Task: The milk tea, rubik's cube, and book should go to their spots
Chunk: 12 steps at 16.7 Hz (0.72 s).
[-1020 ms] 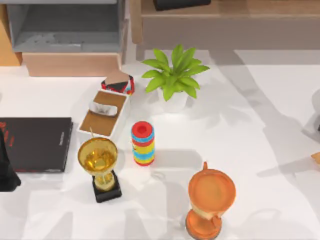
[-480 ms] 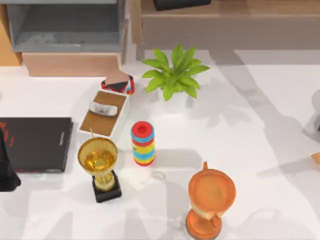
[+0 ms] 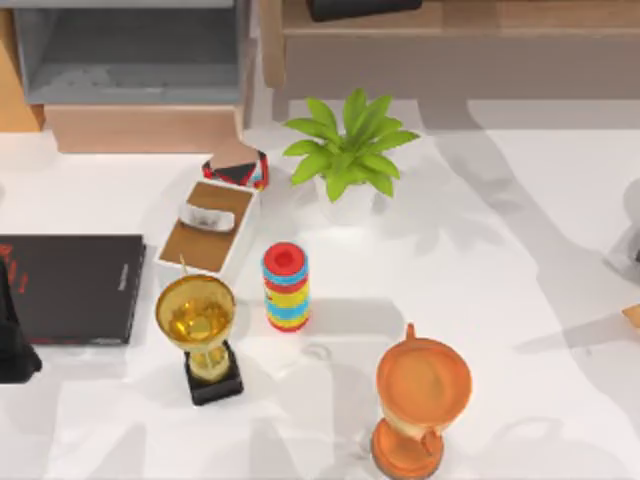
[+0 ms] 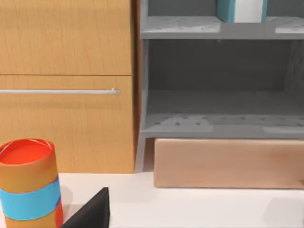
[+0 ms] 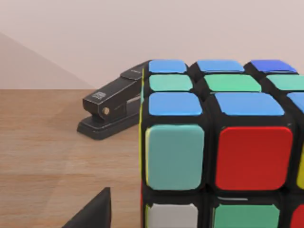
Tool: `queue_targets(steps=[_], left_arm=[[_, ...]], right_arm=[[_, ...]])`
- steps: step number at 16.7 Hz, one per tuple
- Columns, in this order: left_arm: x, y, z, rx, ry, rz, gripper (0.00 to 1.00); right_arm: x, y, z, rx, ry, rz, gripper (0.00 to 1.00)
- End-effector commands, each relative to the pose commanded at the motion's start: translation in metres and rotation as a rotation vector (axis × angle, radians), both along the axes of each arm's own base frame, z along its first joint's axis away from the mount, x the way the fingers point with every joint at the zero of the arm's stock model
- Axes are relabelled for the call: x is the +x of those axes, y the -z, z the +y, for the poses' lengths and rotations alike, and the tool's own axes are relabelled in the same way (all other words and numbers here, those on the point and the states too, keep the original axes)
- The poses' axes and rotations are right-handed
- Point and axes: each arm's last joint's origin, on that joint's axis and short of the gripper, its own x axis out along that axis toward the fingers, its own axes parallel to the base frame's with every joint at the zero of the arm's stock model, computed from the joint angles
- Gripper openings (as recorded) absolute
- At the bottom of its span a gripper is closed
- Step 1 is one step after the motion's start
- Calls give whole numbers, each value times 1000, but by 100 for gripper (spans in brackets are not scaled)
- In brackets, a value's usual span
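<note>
Nothing on the table (image 3: 520,300) has shifted over the last second. From my right wrist camera, the rubik's cube (image 5: 223,142) sits close ahead on a wooden shelf (image 5: 47,156), a black stapler (image 5: 114,114) behind it; whether my jaws are open or closed, I cannot tell. The book (image 4: 241,10) stands on the grey shelf (image 4: 218,28), well beyond my left jaws.

The rubik's cube (image 5: 223,147) runs off the right wrist view's edge, only part of its faces visible, with a black stapler (image 5: 114,111) behind it partly hidden by the cube. In the left wrist view, the book (image 4: 241,10) on the grey shelf (image 4: 221,28) is cut off at the frame's edge. Seen from above, the orange trophy (image 3: 420,405) and the black book (image 3: 70,288) are clipped by the picture's border.
</note>
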Motion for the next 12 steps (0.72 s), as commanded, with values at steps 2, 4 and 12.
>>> queue_targets(steps=[2,4,12], left_arm=[[0,0,0,0,0,0,100],[0,0,0,0,0,0,100],[0,0,0,0,0,0,100]], right_arm=[[0,0,0,0,0,0,100],[2,1,-2,-1,4,2,100],[-71,-13,-64,-14,-8,17,100]])
